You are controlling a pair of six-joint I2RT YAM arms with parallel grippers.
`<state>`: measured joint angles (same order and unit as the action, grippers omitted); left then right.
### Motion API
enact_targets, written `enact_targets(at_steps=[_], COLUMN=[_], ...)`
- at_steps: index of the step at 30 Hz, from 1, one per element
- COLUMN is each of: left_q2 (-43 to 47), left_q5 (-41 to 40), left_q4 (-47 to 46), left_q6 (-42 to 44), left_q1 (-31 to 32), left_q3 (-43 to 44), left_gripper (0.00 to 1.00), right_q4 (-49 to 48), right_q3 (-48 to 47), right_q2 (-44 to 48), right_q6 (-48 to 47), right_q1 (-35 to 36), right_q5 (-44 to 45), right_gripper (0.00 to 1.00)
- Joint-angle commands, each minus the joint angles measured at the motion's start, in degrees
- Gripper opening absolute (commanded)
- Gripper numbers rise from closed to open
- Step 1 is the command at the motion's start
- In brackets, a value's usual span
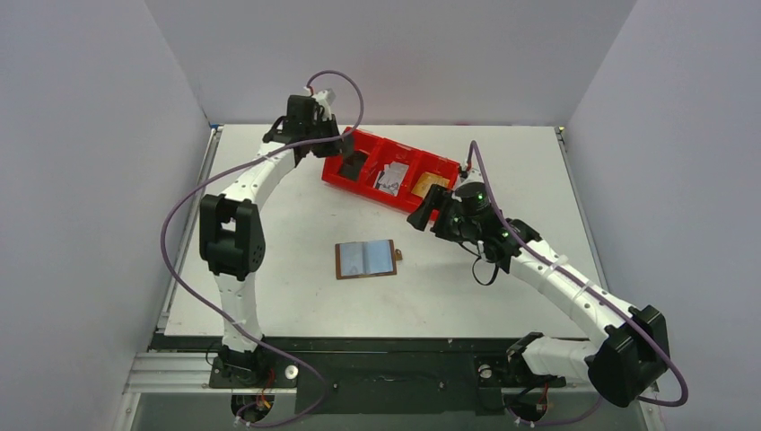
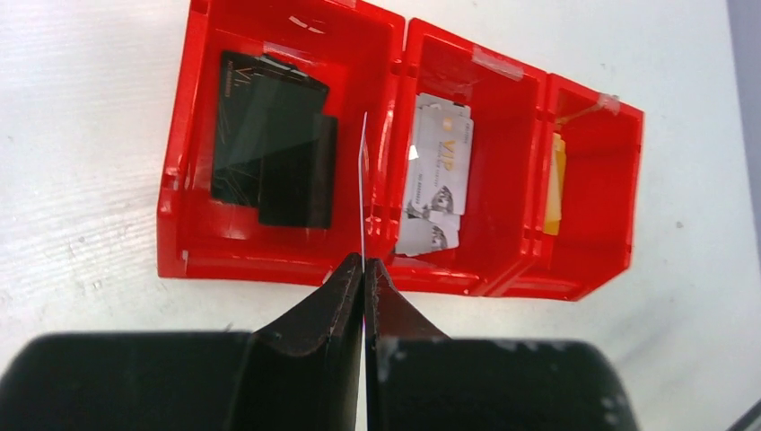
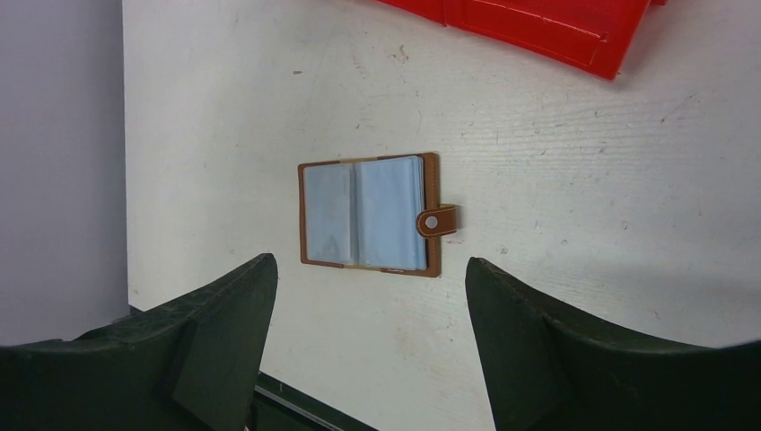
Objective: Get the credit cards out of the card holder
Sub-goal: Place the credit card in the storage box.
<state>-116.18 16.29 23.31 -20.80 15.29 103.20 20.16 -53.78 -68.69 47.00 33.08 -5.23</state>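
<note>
Card holder (image 1: 365, 259): brown leather, lying opened flat on the table (image 1: 502, 296), well apart from the red tray (image 2: 269, 265). Its pale blue sleeves face up and the snap tab sticks out from one side.

Tan-gold card (image 1: 429, 184): I see it in the tray's end compartment, against the wall on the middle compartment's side.

Second card (image 2: 363, 193): upright and edge-on to my left wrist view, so I can't read its colour. It is pinched in the left gripper (image 2: 363, 265) above the tray, near a divider.

White table (image 1: 296, 301), scuffed surface, boxed in by plain grey-white walls (image 1: 90, 135) on left, far and right edges; black metal frame (image 1: 395, 345) along near edge.
</note>
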Motion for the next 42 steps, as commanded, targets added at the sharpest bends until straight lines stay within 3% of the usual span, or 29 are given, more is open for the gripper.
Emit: enact_targets(at_steps=[1, 14, 30, 31, 36, 42], left_q2=[-4.2, -16.7, -23.7, -24.1, -23.7, -22.2], left_q5=[-0.6, -3.7, -2.2, -2.1, -1.9, -2.5], left_q4=[-0.1, -0.4, 5.0, 5.3, 5.6, 6.3], left_q6=[4.9, 6.2, 6.1, 6.2, 6.9, 7.5], left_q1=[-0.3, 0.2, 0.4, 0.4, 0.4, 0.6], left_q3=[5.3, 15.9, 24.8, 25.6, 26.4, 27.2], left_gripper=[0.00, 0.00, 0.00, 0.01, 0.29, 0.44], right_q4=[0.9, 3.9, 4.3, 4.3, 4.3, 4.3], right_q3=[0.2, -0.7, -0.9, -0.9, -0.9, -1.3], right_q2=[2.4, 4.0, 3.2, 3.3, 3.1, 2.6], right_q6=[-1.0, -1.6, -1.9, -1.9, -2.0, -2.0], right_q1=[-0.1, -0.1, -0.1, -0.1, -0.1, -0.1], right_q5=[1.7, 2.5, 2.6, 2.7, 2.6, 2.4], right_gripper=[0.72, 0.72, 0.72, 0.72, 0.72, 0.72])
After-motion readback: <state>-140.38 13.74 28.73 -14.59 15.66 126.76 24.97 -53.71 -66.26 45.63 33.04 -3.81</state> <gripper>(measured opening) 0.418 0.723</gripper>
